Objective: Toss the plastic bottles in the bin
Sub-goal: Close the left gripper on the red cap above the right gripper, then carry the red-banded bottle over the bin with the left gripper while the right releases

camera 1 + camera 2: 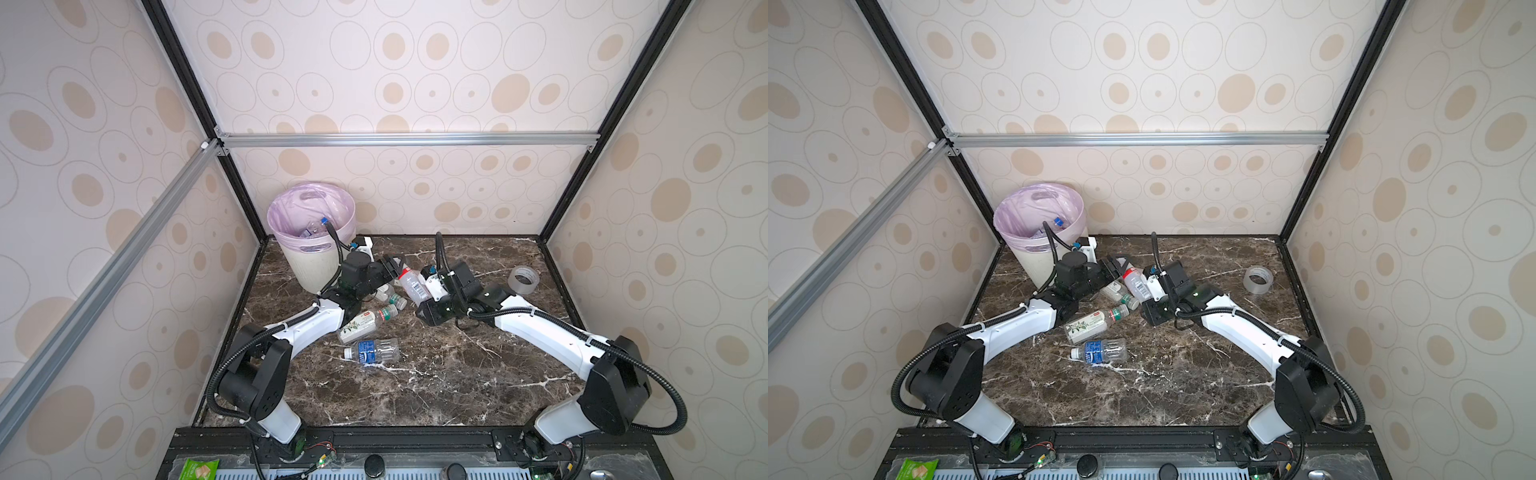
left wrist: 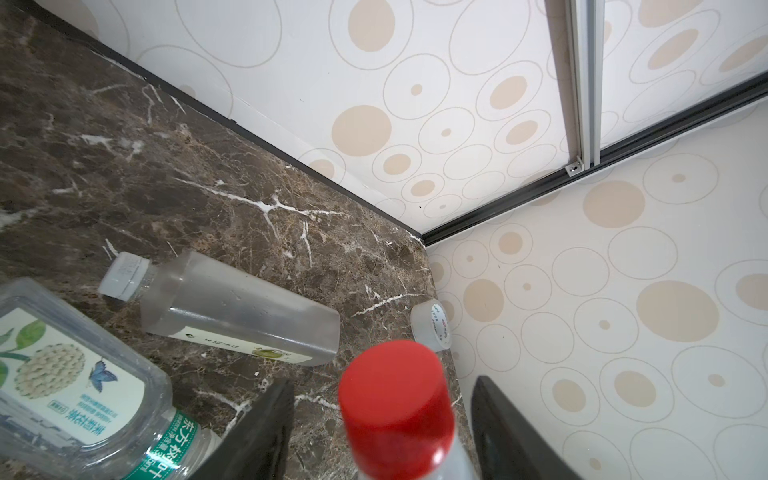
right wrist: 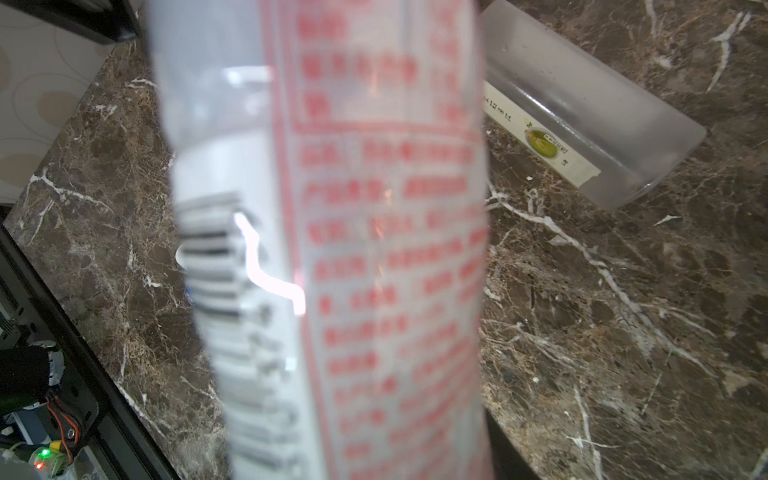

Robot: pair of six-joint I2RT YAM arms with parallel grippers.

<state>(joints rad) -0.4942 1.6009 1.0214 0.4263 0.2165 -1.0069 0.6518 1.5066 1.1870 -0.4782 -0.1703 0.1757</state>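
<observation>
A clear bottle with a red cap [image 1: 412, 283] and a red-printed label is held off the table, and my right gripper [image 1: 432, 287] is shut on its lower body; the label [image 3: 332, 249] fills the right wrist view. My left gripper [image 2: 382, 384] stands open around the red cap [image 2: 395, 407], with a gap on each side. Beside them lie a frosted bottle [image 2: 237, 307] with a white cap, a flower-label bottle [image 1: 365, 322] and a blue-label bottle [image 1: 372, 351]. The bin [image 1: 309, 257], lined in pink, stands at the far left and holds a bottle [image 1: 316, 226].
A clear tape roll [image 1: 523, 280] lies at the far right of the dark marble table [image 1: 436, 386]. Patterned walls with black frame rails close in the back and both sides. The left arm's cable runs past the bin's rim.
</observation>
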